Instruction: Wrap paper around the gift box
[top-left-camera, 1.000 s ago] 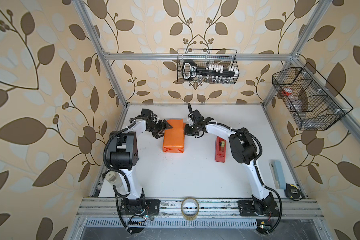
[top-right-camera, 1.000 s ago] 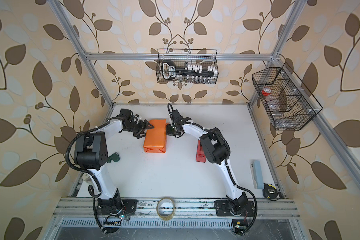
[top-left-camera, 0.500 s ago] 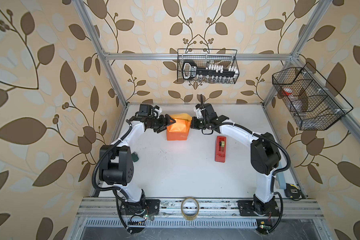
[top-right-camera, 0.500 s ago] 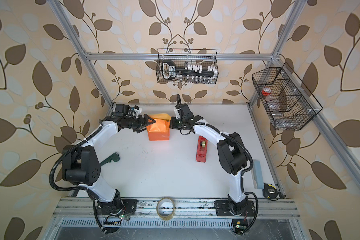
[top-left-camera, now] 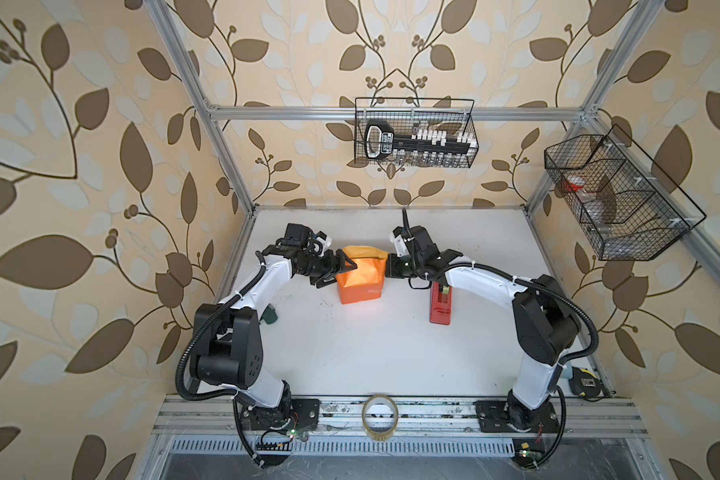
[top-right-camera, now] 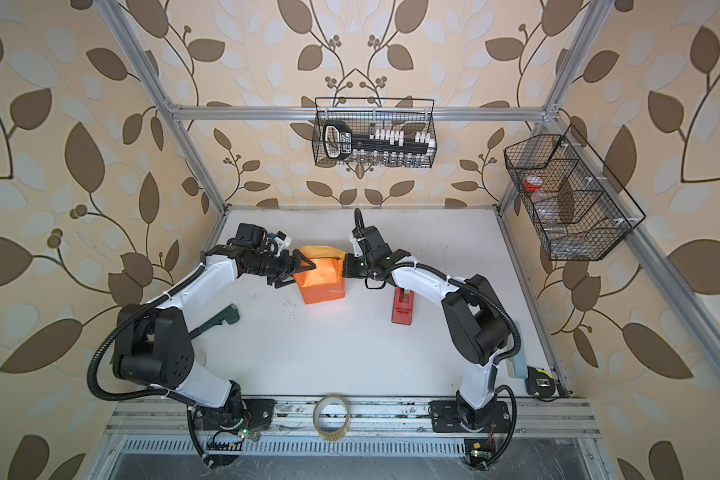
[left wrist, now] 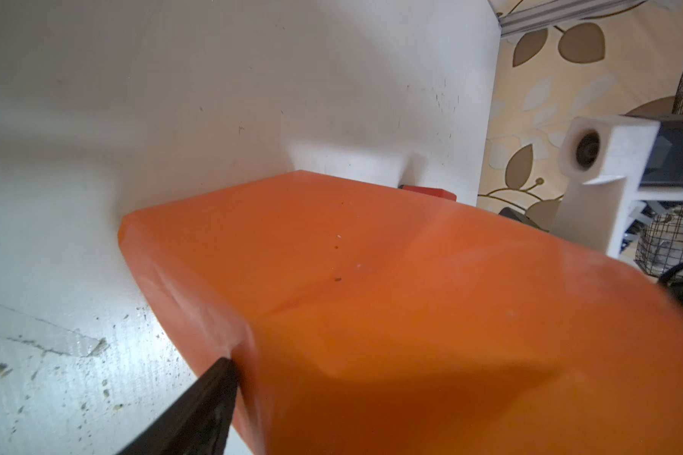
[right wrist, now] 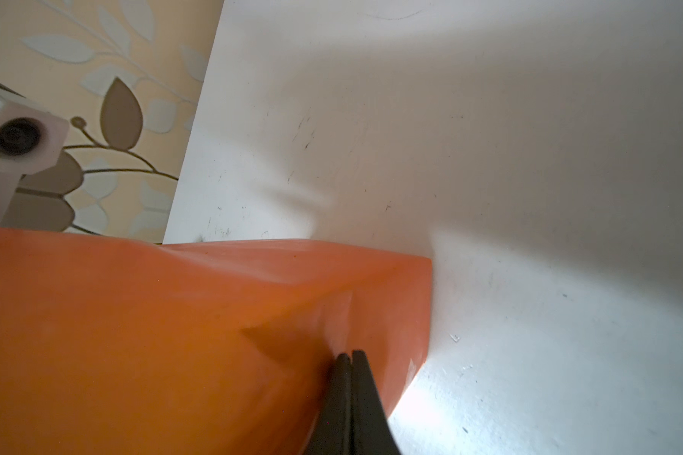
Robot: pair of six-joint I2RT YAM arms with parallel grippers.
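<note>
The gift box is hidden inside the orange paper (top-left-camera: 360, 280), which forms a package at the back middle of the table, seen in both top views. A yellow-tan flap (top-left-camera: 360, 252) stands up at its far end. My left gripper (top-left-camera: 336, 272) is open, its jaws spread wide around the package's left edge. In the left wrist view one finger (left wrist: 206, 394) touches a crease in the paper (left wrist: 371, 295); the other is hidden. My right gripper (top-left-camera: 388, 266) is shut. In the right wrist view its tips (right wrist: 350, 354) press into a fold on the package's right side.
A red tape dispenser (top-left-camera: 440, 305) lies just right of the package, under the right forearm. A tape roll (top-left-camera: 380, 415) sits on the front rail. A green tool (top-right-camera: 225, 316) lies by the left arm. Wire baskets hang on the back wall (top-left-camera: 414, 139) and the right wall (top-left-camera: 616, 199).
The package lay flat a second ago. It is still at about the same spot, and the yellow-tan flap now shows at its far end. The left jaws have widened a little.
</note>
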